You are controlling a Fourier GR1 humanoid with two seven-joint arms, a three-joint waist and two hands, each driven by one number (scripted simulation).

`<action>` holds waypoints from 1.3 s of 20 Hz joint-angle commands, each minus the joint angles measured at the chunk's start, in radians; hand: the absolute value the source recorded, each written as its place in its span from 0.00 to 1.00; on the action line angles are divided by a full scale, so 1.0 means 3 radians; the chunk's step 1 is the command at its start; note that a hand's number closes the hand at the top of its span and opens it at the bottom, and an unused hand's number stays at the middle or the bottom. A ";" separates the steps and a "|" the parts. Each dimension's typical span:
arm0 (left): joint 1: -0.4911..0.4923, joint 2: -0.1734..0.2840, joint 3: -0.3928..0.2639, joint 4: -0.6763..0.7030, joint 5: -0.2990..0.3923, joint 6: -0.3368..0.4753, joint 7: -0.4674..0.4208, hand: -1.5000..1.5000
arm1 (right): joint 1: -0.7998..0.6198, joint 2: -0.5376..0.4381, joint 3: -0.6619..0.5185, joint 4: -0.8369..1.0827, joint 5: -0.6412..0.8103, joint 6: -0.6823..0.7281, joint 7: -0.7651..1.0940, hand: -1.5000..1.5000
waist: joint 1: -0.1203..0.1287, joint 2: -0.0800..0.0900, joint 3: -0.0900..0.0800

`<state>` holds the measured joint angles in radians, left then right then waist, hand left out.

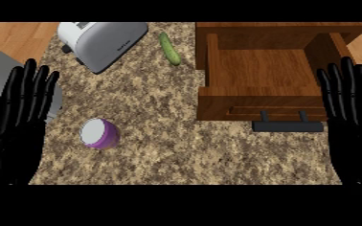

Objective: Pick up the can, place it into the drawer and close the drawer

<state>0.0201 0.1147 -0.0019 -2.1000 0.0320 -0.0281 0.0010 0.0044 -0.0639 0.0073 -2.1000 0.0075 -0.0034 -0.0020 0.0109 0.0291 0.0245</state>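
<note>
A purple can (99,133) with a white top stands on the speckled counter at the lower left. The wooden drawer (260,103) at the upper right is pulled out, with its dark handle (287,125) on the front and nothing inside. My left hand (21,124) rests open at the left edge, fingers up, a short way left of the can. My right hand (345,119) rests open at the right edge, fingers up, beside the drawer's front right corner. Neither hand touches anything.
A silver toaster (102,41) lies at the upper left of the counter. A green cucumber (170,49) lies between the toaster and the drawer. The counter (176,143) stretches bare between the can and the drawer.
</note>
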 commanded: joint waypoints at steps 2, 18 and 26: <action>0.0258 0.0148 0.0122 -0.0121 0.0324 -0.0324 -0.0054 0.00 | -0.0231 0.0002 -0.0155 0.0271 -0.0023 -0.0048 -0.0110 0.00 | -0.0002 -0.0097 -0.0082; 0.0767 0.0638 0.1231 -0.0092 0.1584 -0.0693 0.1059 0.00 | 0.0230 0.0026 -0.0285 0.0043 -0.0029 -0.0224 0.0693 0.00 | -0.0029 -0.0100 -0.0081; 0.0564 0.0296 0.0864 0.0182 0.1001 -0.0765 0.0856 0.00 | 0.0295 -0.0112 -0.0465 0.0141 -0.0180 0.0003 0.0631 0.00 | -0.0042 -0.0097 -0.0082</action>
<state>0.2178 0.2508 0.3260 -2.0703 0.4329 -0.2661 0.2683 0.0950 -0.0859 -0.1259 -2.0620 -0.0500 -0.0152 0.1741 0.0005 -0.0007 0.0001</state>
